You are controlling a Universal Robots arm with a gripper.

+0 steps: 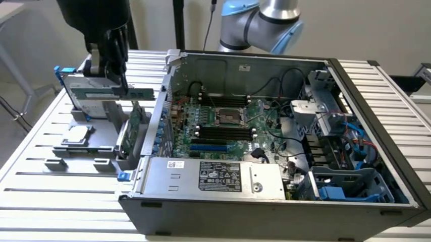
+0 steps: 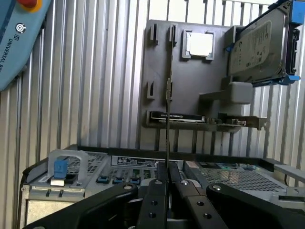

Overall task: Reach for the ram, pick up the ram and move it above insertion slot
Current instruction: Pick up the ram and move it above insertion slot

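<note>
wrist view: gripper [image 2: 167, 183] jaws clamped on the ram [image 2: 167, 124], seen edge-on. exterior view: ram [image 1: 116, 94] lifted above the grey holder [image 1: 101, 132], left of the case [image 1: 269, 206].

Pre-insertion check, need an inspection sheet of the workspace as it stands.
Surface: slatted metal table, grey holder on it beside the open PC case.
Job's things: ram lifted above the holder, not over the case; black slots on the motherboard.
Clutter: hard drive, taller green card and CPU in the holder.
End effector: shut on the ram, which shows edge-on between the fingers.
Cables: black wires and blue cables inside the case; none on the table.
Surroundings: pendant at the table edge, plain wall behind.
</note>
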